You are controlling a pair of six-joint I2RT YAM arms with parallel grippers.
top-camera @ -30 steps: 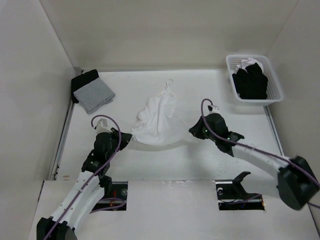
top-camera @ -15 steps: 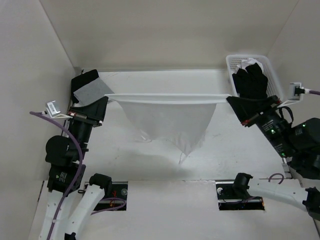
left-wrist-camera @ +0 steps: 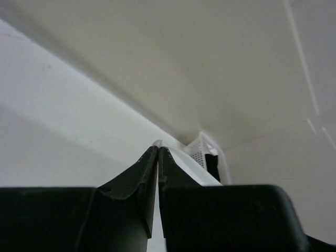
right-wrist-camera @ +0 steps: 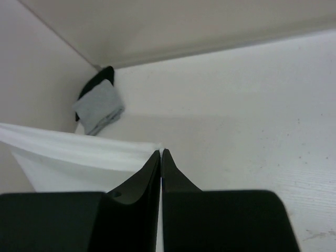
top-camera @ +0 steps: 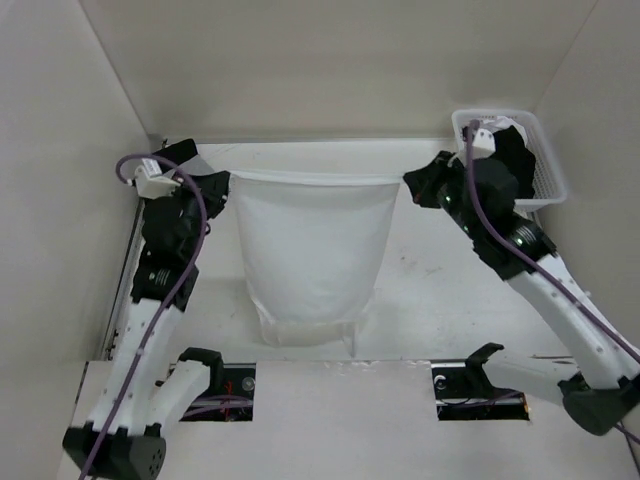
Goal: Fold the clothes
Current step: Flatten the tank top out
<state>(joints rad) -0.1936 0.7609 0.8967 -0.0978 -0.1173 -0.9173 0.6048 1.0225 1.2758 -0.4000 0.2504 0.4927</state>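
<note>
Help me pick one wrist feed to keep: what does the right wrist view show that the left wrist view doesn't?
Right wrist only: a folded grey cloth on a black garment in the corner, and a wide stretch of the white camisole. Left wrist only: the white basket holding black fabric. Both: the view's own pincer, right pincer or left pincer, shut on the camisole's taut edge.

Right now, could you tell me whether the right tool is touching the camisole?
Touching. In the right wrist view, the camisole's top edge runs straight into the shut right tool and is pinched at its tips.
</note>
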